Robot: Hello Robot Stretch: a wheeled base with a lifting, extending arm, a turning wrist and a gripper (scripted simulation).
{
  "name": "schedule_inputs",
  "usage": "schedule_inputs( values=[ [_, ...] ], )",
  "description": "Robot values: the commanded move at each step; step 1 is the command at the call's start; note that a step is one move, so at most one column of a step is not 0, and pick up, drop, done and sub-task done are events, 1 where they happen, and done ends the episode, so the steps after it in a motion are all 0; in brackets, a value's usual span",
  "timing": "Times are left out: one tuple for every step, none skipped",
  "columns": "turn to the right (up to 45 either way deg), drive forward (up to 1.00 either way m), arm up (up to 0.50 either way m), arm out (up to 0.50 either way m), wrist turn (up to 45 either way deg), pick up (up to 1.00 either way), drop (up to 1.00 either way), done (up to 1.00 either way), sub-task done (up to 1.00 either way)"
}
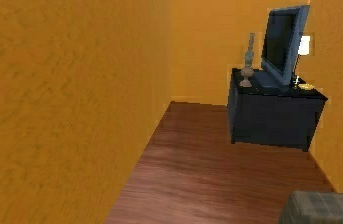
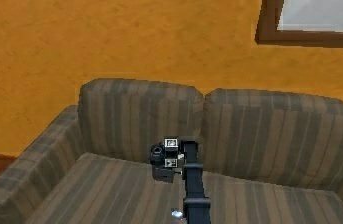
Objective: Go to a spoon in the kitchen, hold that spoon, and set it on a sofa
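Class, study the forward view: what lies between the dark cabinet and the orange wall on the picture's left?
Bare wooden floor runs from the dark cabinet to the orange wall, as the forward view shows.

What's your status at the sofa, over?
Gripper seen against the striped sofa, at seat level. Cannot tell whether it holds anything. Ahead, a dark cabinet with a screen, at the forward view's right.
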Motion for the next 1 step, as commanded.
schedule_inputs(
  values=[
    [0.0,0.0,0.0,-0.08,0.0,0.0,0.0,0.0,0.0]
  ],
)
